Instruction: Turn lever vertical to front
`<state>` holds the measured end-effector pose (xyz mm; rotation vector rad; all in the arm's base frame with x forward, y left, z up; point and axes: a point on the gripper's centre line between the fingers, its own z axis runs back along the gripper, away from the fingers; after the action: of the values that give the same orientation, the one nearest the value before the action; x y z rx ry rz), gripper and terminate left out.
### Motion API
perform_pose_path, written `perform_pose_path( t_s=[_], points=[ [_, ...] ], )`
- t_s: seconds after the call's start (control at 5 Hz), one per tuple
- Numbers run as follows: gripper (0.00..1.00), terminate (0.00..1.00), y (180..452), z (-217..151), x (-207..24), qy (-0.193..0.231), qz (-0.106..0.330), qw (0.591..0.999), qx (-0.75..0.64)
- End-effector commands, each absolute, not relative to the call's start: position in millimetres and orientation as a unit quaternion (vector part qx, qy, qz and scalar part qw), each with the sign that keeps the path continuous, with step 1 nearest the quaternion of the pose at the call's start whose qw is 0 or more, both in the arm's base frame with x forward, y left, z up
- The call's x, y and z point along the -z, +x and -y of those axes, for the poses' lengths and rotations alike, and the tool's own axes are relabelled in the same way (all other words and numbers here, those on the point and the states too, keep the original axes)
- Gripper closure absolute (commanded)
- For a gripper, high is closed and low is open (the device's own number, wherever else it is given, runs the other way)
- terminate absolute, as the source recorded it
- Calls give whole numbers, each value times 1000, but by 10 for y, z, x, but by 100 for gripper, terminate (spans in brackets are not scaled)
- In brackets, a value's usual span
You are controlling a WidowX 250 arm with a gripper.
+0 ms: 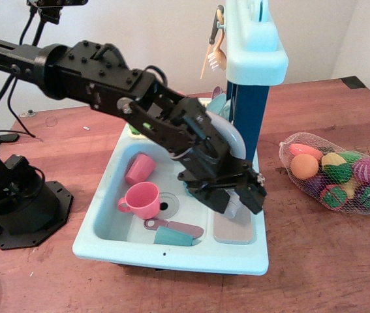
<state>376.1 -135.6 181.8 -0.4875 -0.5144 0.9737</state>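
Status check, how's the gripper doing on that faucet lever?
Gripper open, low over the grey faucet base at the sink's right side. Lever hidden behind the fingers; contact unclear. Nothing else in the way.

Black blocky arm (139, 98), visible screws, black cables

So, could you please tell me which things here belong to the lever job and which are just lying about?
Job: gripper, open, low over the faucet base; the lever itself is hidden behind it.

Lying about: pink mug, pink cup, knife, net of toy food, sink.
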Motion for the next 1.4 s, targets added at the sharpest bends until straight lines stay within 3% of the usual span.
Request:
perform_pose_path(
  t_s=[0.0,0.2,0.4,0.8,1.2],
  points=[
    [0,0,3725,1370,-1819,-250,251,814,-461],
    [0,0,3663,1400,-1753,-253,245,814,-463],
    [0,0,3435,1385,-1769,-245,238,814,-470],
    [0,0,2713,1288,-1953,-217,248,803,-497],
    [0,0,2561,1301,-2047,-224,253,810,-480]
  ],
)
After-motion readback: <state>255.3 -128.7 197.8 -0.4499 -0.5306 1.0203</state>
